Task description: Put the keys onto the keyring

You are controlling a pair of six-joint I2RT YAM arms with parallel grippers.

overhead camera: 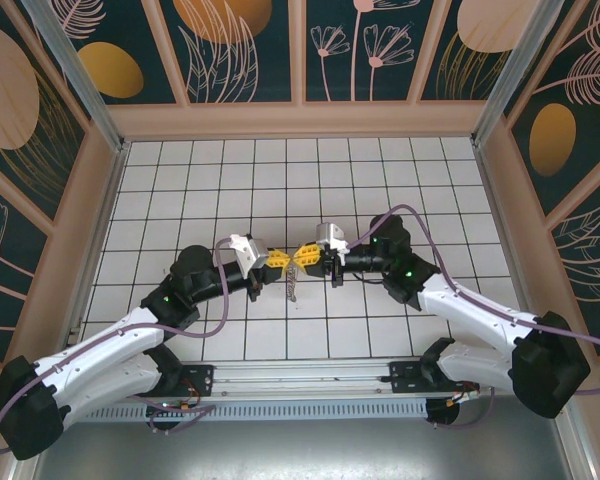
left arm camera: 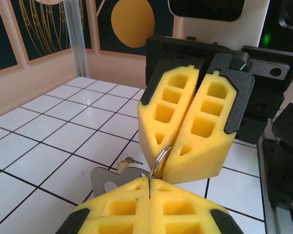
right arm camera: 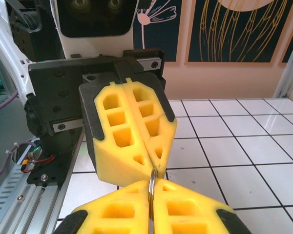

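- One white tiled surface (overhead camera: 380, 170) lies beneath both grippers.
- Tip to tip, the left gripper (overhead camera: 283, 259) and the right gripper (overhead camera: 305, 256) each clench the thin metal keyring (left arm camera: 157, 163) between them.
- Flat silver tag (left arm camera: 110, 178) hangs under the meeting tips.
- Small gold key (left arm camera: 131, 160) sits beside that tag.

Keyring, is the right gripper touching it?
Touching. In the left wrist view the keyring runs up into the closed seam of the right gripper, pinched there.
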